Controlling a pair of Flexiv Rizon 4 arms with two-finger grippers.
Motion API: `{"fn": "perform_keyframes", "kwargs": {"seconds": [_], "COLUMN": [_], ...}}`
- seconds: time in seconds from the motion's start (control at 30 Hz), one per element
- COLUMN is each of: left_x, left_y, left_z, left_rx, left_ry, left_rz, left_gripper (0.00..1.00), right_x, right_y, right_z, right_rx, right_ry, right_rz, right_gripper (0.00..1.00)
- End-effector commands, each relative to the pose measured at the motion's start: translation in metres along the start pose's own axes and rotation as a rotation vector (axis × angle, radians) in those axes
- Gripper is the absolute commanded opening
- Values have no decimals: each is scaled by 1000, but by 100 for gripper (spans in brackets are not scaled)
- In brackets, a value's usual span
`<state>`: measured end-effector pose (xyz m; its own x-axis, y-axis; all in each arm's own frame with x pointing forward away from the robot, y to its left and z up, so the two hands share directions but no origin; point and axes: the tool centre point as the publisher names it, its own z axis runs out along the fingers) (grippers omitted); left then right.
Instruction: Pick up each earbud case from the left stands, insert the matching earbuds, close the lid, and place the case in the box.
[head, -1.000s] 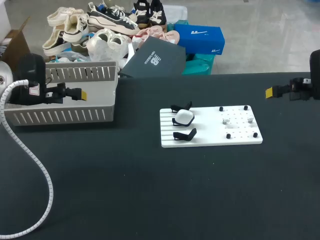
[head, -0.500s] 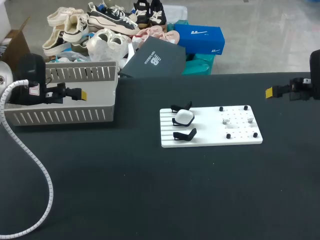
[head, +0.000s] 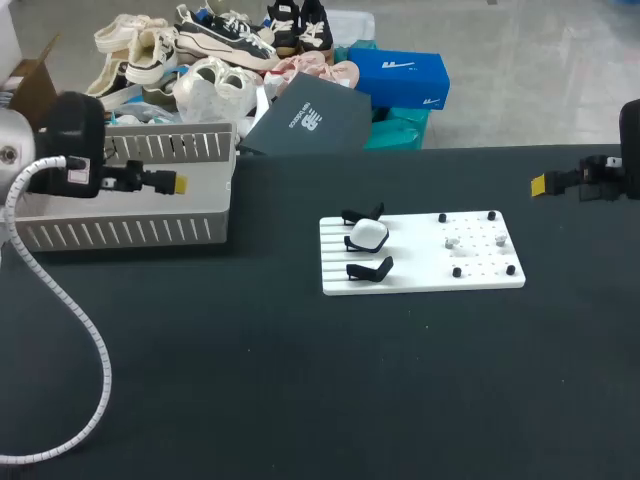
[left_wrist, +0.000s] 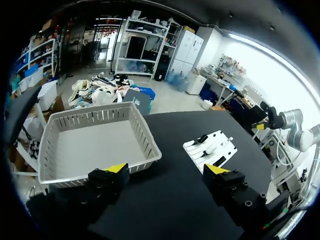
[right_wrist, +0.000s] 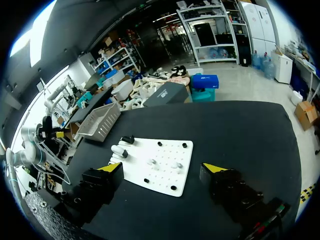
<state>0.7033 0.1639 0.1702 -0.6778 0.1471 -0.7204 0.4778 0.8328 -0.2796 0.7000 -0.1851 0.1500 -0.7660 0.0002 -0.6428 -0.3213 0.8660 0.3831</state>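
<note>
A white earbud case (head: 367, 234) rests on the middle of three black stands (head: 369, 268) at the left end of a white pegboard (head: 420, 275). Two small earbuds (head: 452, 241) lie among black pegs on its right half. The grey slatted basket (head: 130, 232) stands at the back left. My left gripper (head: 178, 184) hovers open over the basket's front wall, well left of the board. My right gripper (head: 538, 184) is open at the far right, clear of the board. The left wrist view shows its gripper (left_wrist: 166, 168) open and empty, with the basket (left_wrist: 146, 141) and board (left_wrist: 224, 149) ahead. The right wrist view shows its gripper (right_wrist: 161, 167) open short of the board (right_wrist: 165, 180), with the case (right_wrist: 119, 150) beyond.
A white coiled cable (head: 70, 320) hangs from my left arm and loops over the table's left side. Black pegs (head: 457, 272) stick up from the board's right half. Bare black tabletop (head: 350, 390) stretches in front of the board.
My left arm has shifted a little to the right and up over the basket. My right arm, the case and the board are unchanged.
</note>
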Motion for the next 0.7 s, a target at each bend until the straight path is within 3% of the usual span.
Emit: {"fn": "perform_keyframes", "kwargs": {"seconds": [0.03, 0.47, 0.7], "left_x": [-8, -27, -31], "left_y": [-1, -34, -50], "left_z": [2, 22, 38], "left_rx": [102, 285, 343], "left_ry": [-35, -37, -110], "left_rz": [91, 409, 584], "left_gripper": [100, 100, 100], "right_x": [0, 0, 0], "right_y": [0, 0, 0], "right_z": [0, 0, 0], "right_rx": [0, 0, 0], "right_ry": [0, 0, 0], "right_rz": [0, 0, 0], "right_gripper": [100, 100, 100]}}
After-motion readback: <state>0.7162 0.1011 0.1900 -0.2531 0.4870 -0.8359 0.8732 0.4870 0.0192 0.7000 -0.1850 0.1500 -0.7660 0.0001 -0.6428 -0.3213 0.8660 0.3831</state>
